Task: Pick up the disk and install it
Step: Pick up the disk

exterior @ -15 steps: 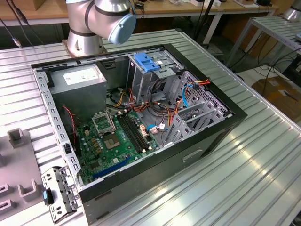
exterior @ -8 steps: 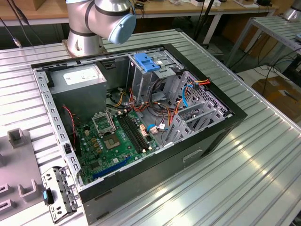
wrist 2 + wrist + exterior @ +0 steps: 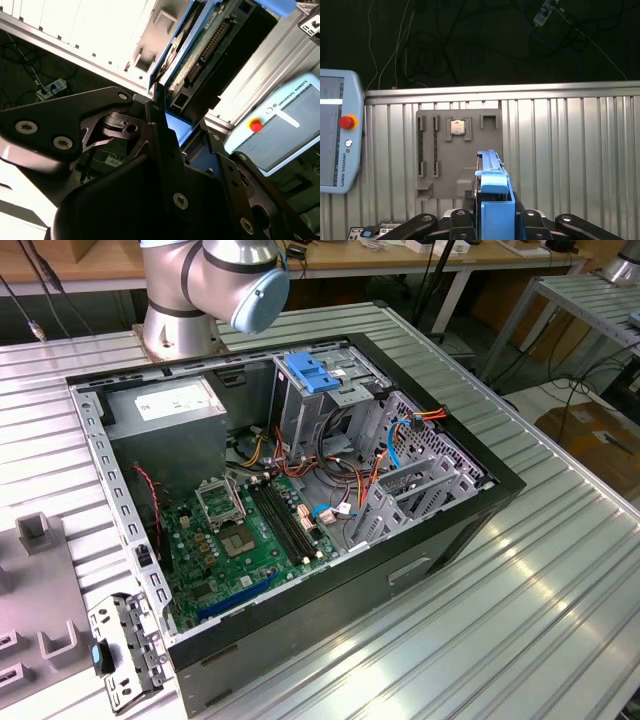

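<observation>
One broad ribbed table (image 3: 560,570) carried the whole job, and the open computer case (image 3: 330,610) on it held most of the risk; how far it stood from the end effector could not be judged. Its grey drive cage (image 3: 320,405) looked like a close-fitting slot, so a disk arriving slightly tilted would probably have jammed on the cage's edge.

Beyond the end effector's tips lay a grey fixture plate (image 3: 455,165). Whether the drive's far end touched it could not be told; if it did, a crooked pull might have wedged it.

The end effector (image 3: 494,212) was pinched on the disk (image 3: 495,187), holding it edge-on by one end with most of its length standing out past the tips. That overhang was likely a lever: any knock could have swung the drive in the grip, and the smooth blue rails probably offered little friction.

In the second wrist view the disk (image 3: 200,50) showed its green circuit board bare, open to scratches.

Smallest, the loose cables (image 3: 350,475) beside the cage could have snagged a rail.
</observation>
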Controlling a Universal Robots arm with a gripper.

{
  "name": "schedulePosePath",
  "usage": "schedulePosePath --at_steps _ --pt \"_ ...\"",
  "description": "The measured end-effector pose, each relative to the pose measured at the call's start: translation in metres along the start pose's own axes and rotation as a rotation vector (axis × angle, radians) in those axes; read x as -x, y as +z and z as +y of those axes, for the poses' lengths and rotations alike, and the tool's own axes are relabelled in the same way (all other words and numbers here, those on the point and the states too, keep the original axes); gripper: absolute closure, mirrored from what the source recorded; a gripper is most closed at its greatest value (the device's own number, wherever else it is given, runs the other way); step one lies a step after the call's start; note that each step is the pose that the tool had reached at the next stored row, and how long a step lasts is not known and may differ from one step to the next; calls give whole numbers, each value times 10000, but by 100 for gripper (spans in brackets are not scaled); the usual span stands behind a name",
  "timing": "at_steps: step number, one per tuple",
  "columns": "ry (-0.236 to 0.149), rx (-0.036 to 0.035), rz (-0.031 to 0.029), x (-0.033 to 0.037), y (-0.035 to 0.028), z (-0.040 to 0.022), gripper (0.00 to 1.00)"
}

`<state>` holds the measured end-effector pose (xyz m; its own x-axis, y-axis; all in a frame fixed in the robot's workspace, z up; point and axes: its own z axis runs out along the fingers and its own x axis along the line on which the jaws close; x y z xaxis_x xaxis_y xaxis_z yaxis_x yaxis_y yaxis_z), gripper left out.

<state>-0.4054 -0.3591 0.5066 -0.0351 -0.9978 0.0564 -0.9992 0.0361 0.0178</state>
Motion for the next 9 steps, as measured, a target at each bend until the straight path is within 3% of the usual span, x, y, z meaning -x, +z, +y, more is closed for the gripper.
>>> schedulePosePath --at_steps 9 --pt "0 3 0 4 -2 -118 63"
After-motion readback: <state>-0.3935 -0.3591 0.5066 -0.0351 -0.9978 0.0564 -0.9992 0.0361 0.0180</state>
